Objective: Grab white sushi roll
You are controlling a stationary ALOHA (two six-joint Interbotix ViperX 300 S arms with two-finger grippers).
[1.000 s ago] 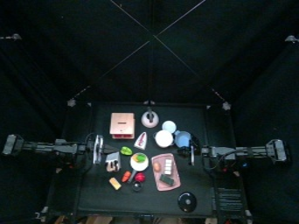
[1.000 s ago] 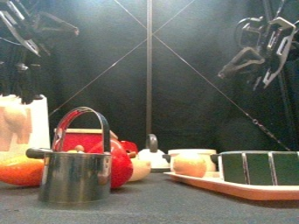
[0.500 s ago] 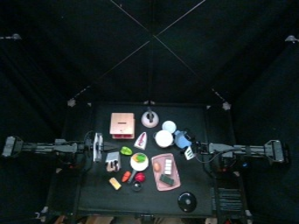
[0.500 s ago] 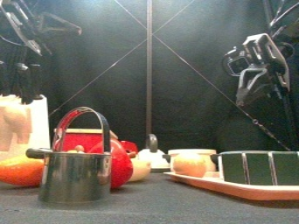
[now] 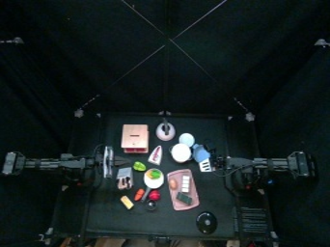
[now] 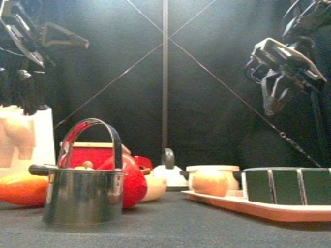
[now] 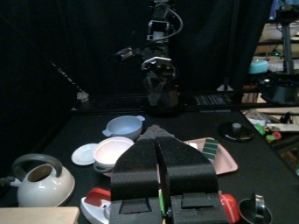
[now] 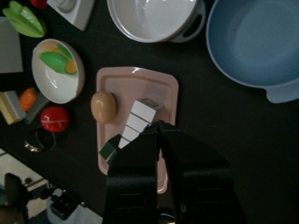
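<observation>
status: saw right gripper [image 8: 158, 129] pinched nearly shut, empty | target: spotted white sushi roll [image 8: 142, 112] well below those fingertips, on pink tray [image 8: 163, 83] | tip: probably needed opening up first, then straddling only the white bit, clear of dark piece [image 8: 111, 150] | other: found left gripper [image 7: 160, 144] closed, well apart

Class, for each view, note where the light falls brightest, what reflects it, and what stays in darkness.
Front view: light pools on the curtain behind, and the steel kettle carries bright reflections. Top view: only the things on the table are lit, and all around is black. Right wrist view: the white bowl is brightest, and the right pincer is a dark silhouette.
</observation>
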